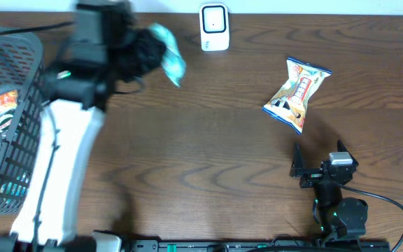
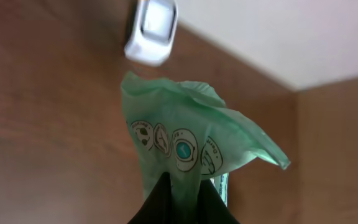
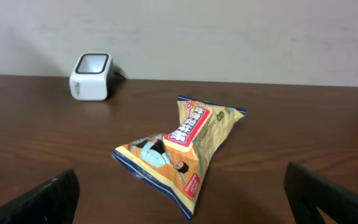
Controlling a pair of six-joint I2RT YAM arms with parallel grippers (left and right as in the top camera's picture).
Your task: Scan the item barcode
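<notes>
1. The green packet (image 1: pixel 168 59) hangs clear of the table (image 1: pixel 208 140) at about 11 o'clock in the overhead view. It sits just at 8 o'clock from the white scanner (image 1: pixel 214 28), which stands at the 12 o'clock edge.
2. The left hand (image 2: pixel 184 193) is clamped tight on the packet's lower end. In its wrist view a row of round printed icons faces the camera, and no barcode is visible on that face.
3. Judged from this, the step in hand is carrying the packet to the scanner. The next move calls for setting the packet down on the table and letting go.
4. The right hand (image 1: pixel 319 164) rests at 3 o'clock, spread fully wide and holding nothing.
5. A yellow snack bag (image 1: pixel 296 94) lies on the table at 2 o'clock.
6. A dark basket (image 1: pixel 12 63) sits at 9 o'clock, with a few items inside.
</notes>
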